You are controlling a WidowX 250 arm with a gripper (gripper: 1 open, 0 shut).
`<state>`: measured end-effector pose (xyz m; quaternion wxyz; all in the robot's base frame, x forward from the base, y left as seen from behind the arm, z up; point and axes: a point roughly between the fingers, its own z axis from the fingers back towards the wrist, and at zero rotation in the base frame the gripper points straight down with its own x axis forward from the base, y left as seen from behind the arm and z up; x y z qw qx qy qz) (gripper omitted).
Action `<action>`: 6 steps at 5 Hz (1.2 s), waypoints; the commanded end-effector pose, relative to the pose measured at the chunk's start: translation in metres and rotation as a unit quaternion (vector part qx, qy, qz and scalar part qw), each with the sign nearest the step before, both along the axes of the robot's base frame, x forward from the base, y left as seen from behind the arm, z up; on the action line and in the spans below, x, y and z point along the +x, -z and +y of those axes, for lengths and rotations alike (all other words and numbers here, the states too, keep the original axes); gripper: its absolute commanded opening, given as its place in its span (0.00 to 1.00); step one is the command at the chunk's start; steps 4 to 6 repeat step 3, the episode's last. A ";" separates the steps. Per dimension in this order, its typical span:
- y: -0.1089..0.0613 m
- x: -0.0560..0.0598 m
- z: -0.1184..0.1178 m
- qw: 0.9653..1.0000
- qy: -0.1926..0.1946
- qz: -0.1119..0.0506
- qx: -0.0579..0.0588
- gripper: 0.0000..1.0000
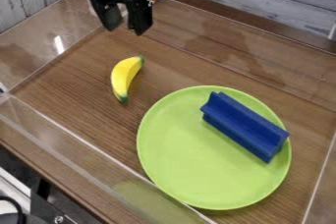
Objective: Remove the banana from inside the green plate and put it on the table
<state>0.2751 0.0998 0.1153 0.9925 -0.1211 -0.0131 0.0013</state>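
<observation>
From my station I see the banana [125, 78] lying on the bare worktop [223, 56], just beside the upper-left rim of the green plate [178, 159] but apart from it, with a strip of wood grain between them; its greenish tip points toward the near edge and its stem end points up toward the arm. The plate holds only a blue block [245, 125], set toward its right side. By my reading the task's goal is met as things lie: the fruit is off the plate and on the wood.

The end effector [121, 17] hangs near the top of the view, well apart from the banana, fingers spread and nothing between them; it points mostly downward.

If I had to take the banana again, I would judge it a light toy, probably hard or slightly yielding plastic, with a smooth skin that could slip; its curve means it may rock or pivot when nudged. I would close across the thick middle of its body, fingers set crosswise to its length, not near either tapered end, where a pinch would likely squirt it sideways toward the clear wall [53, 135].
</observation>
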 end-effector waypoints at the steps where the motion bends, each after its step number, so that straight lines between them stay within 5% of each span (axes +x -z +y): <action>1: -0.005 0.006 0.008 1.000 -0.004 -0.018 0.012 0.00; 2: 0.004 0.013 0.012 1.000 -0.001 -0.016 0.013 0.00; 3: 0.006 0.011 0.012 1.000 0.004 -0.014 0.012 1.00; 6: 0.006 0.011 0.012 1.000 0.004 -0.014 0.012 1.00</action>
